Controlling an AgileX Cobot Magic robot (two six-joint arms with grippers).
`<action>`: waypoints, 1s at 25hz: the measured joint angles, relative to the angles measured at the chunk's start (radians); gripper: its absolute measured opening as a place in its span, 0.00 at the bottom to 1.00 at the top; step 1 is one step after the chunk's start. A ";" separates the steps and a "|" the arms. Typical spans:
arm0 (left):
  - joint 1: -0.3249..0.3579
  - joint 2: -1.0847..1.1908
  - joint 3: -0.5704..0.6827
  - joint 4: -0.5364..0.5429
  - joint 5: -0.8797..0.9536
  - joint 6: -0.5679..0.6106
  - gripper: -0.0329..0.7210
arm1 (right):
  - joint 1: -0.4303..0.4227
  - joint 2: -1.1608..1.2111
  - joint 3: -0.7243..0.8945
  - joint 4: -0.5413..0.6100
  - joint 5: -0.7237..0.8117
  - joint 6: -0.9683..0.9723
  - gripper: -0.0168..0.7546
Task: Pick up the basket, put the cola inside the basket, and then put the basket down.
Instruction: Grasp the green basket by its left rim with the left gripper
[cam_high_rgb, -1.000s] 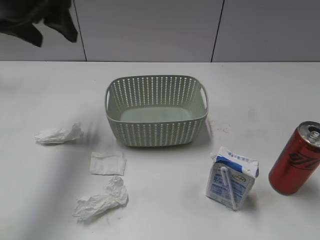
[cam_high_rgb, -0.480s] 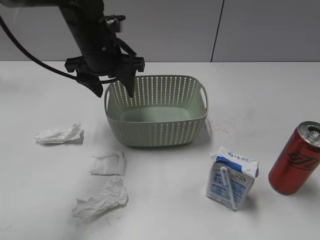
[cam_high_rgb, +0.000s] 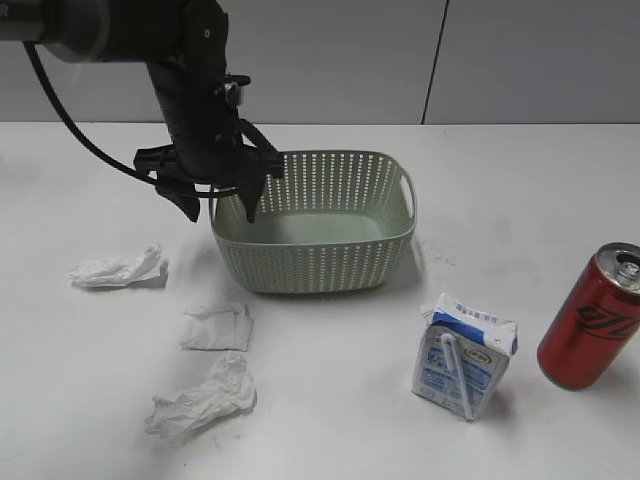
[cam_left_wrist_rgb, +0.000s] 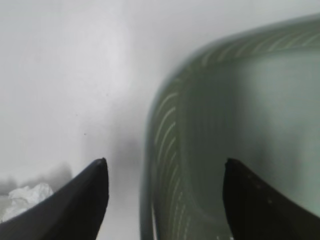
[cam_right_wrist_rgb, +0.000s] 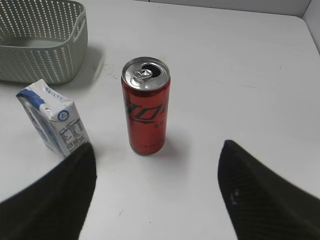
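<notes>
The pale sage-green basket (cam_high_rgb: 315, 225) stands on the white table at centre. My left gripper (cam_high_rgb: 218, 208) is open and straddles the basket's left rim, one finger outside and one inside. In the left wrist view the blurred basket wall (cam_left_wrist_rgb: 170, 165) lies between the open fingers (cam_left_wrist_rgb: 165, 162). The red cola can (cam_high_rgb: 590, 318) stands upright at the far right. In the right wrist view the cola (cam_right_wrist_rgb: 146, 106) stands ahead of my open, empty right gripper (cam_right_wrist_rgb: 157, 150). The right gripper is out of the exterior view.
A blue-and-white drink carton (cam_high_rgb: 463, 354) with a straw stands left of the cola; it also shows in the right wrist view (cam_right_wrist_rgb: 52, 121). Crumpled tissues (cam_high_rgb: 118, 268) (cam_high_rgb: 203, 398) and a folded one (cam_high_rgb: 215, 326) lie left of the basket.
My left arm came in from the upper left and lowered its open gripper over the basket's left rim. The basket, cola and carton have not moved.
</notes>
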 joint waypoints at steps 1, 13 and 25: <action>0.000 0.007 0.000 -0.001 -0.001 -0.011 0.75 | 0.000 0.000 0.000 0.000 0.000 0.000 0.76; 0.001 0.032 0.000 -0.007 -0.020 -0.065 0.14 | 0.000 0.000 0.000 0.000 0.000 0.000 0.76; 0.014 -0.028 -0.005 -0.019 0.056 -0.146 0.05 | 0.000 0.000 0.000 0.006 0.000 0.000 0.76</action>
